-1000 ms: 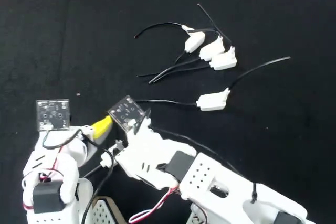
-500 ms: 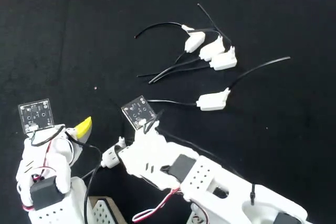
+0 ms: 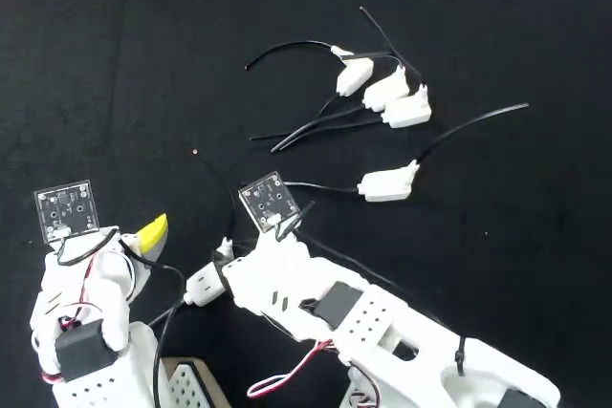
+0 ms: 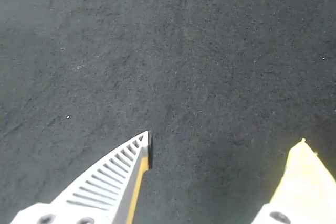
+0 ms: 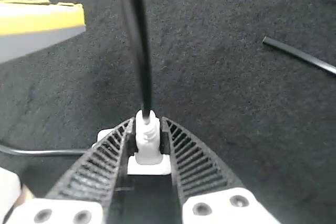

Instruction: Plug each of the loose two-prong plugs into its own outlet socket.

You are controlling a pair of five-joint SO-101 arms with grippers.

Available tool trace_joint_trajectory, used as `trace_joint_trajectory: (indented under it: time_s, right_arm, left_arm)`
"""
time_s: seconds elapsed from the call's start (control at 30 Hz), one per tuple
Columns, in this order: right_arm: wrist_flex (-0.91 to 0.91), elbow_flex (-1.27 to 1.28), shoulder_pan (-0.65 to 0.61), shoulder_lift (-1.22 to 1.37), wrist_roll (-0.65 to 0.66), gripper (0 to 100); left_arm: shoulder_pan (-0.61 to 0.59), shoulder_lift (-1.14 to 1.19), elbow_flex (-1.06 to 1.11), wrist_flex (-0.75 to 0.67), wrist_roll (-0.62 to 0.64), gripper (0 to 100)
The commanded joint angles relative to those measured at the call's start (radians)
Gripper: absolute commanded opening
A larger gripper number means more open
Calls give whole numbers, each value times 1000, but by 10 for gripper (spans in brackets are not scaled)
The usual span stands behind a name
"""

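Item: one white plug [image 5: 148,153], clenched between the fingers of the right claw [image 5: 147,129], which pressed on both its sides. Long axis: in line with the fingers. Direction: cord end outward, past the fingertips and away from the wrist; the prong end faced back into the claw and could not be made out. Its black cord [image 5: 137,51] ran straight on from the plug, away from the claw. Landmark: the two-cord connector [image 3: 387,184], a white block lying flat on the black cloth [image 3: 115,74] with a black cord leaving each end, long axis running left to right across the table. The plug and right claw were to the left of this connector and nearer the arm bases, near it but apart. Three white connectors [image 3: 385,90], each with a black cord, lay in a close group just beyond the two-cord connector, on its far side from the arms. The left claw [image 4: 224,140] was released, fingers spread wide above bare cloth, well to the left of the two-cord connector and farther from it than the right claw; its yellow finger [image 5: 42,17] showed beside the cord.
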Motion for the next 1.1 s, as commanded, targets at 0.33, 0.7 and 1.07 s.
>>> trace_joint_trajectory:
  time_s: [0.33,0.7,1.07]
  right_arm:
    - [15,-4,-23,-7,-38,11]
    - [17,4,-40,-4,-57,11]
    - [68,-137,34,255,-124,11]
  left_arm:
    - [-7,0,-5,2,-11,396]
    - [-7,0,-5,2,-11,396]
    - [-7,0,8,-23,-12,396]
